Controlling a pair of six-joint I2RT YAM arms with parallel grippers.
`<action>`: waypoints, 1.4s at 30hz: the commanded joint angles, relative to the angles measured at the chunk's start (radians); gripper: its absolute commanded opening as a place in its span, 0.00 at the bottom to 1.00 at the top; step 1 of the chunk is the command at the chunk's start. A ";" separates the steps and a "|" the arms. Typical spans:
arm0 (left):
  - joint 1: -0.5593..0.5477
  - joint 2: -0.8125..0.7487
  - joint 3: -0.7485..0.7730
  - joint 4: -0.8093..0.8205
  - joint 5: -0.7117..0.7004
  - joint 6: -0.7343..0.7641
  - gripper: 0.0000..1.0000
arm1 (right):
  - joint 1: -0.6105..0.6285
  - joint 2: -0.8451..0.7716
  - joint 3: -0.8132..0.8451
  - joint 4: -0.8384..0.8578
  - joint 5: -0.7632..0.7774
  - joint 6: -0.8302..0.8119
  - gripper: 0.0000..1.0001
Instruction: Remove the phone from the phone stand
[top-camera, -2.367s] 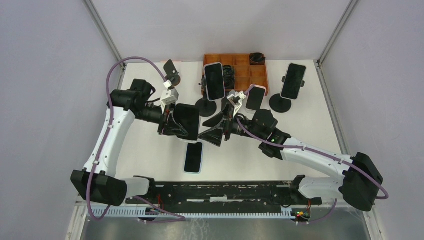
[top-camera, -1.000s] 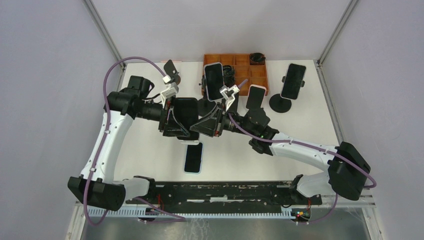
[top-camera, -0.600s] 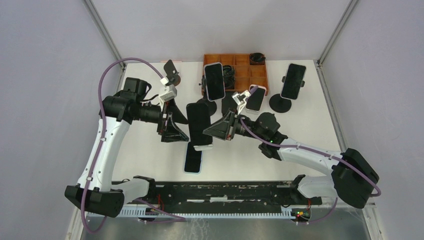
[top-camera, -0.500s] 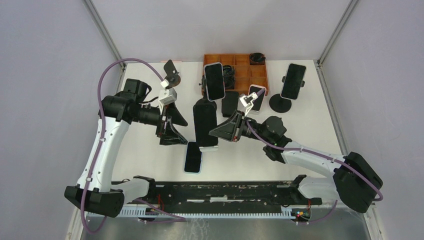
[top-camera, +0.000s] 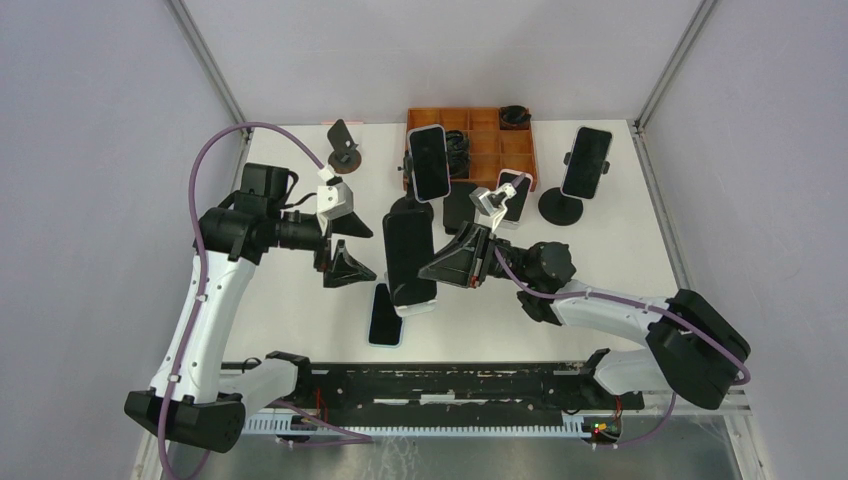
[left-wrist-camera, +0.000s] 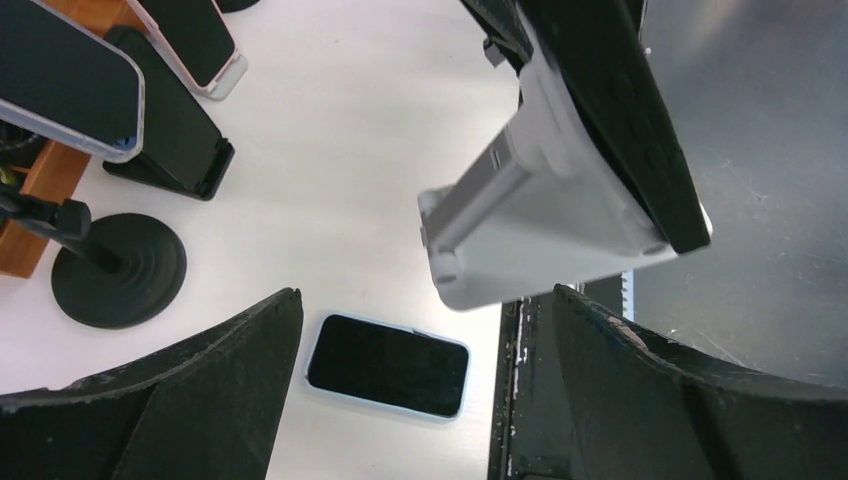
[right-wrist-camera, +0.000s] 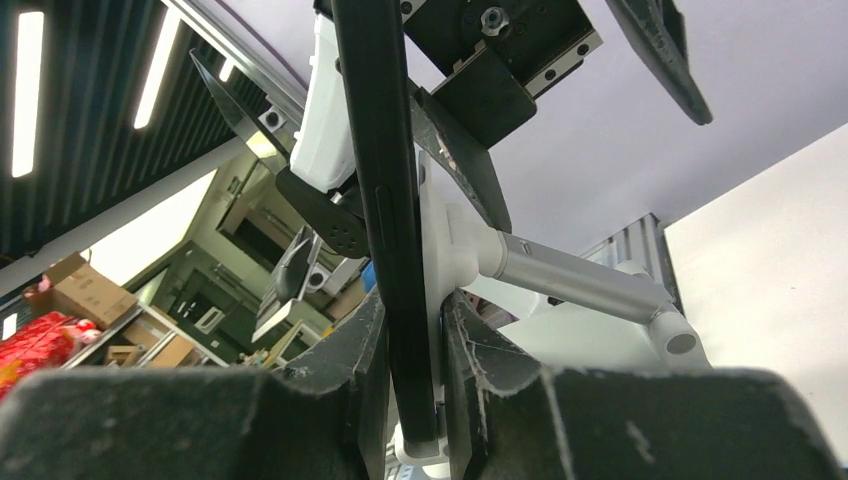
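The phone (top-camera: 408, 255) stands edge-on between the right fingers (right-wrist-camera: 355, 385), which clamp it above the worktop (top-camera: 300, 322), with the grey phone stand (left-wrist-camera: 540, 225) attached at its back. Beside it the left fingers (left-wrist-camera: 200, 400) spread wide, gripping nothing. A second phone (top-camera: 385, 316) lies flat underneath.

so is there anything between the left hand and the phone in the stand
Nothing visible. The left hand is open, with a bare gap to the phone. The right hand holds it above the table, pinched by its edge, the grey stand on its back. The other phone lies flat below.
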 joint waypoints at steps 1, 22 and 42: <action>-0.027 -0.009 0.020 0.082 0.021 -0.079 0.97 | 0.034 0.030 0.123 0.198 0.016 0.064 0.00; -0.097 -0.024 0.009 0.007 0.060 -0.011 0.40 | 0.116 0.086 0.213 0.096 0.096 -0.007 0.00; -0.158 -0.037 0.070 -0.045 0.133 -0.014 0.02 | 0.118 -0.032 0.250 -0.513 0.355 -0.383 0.43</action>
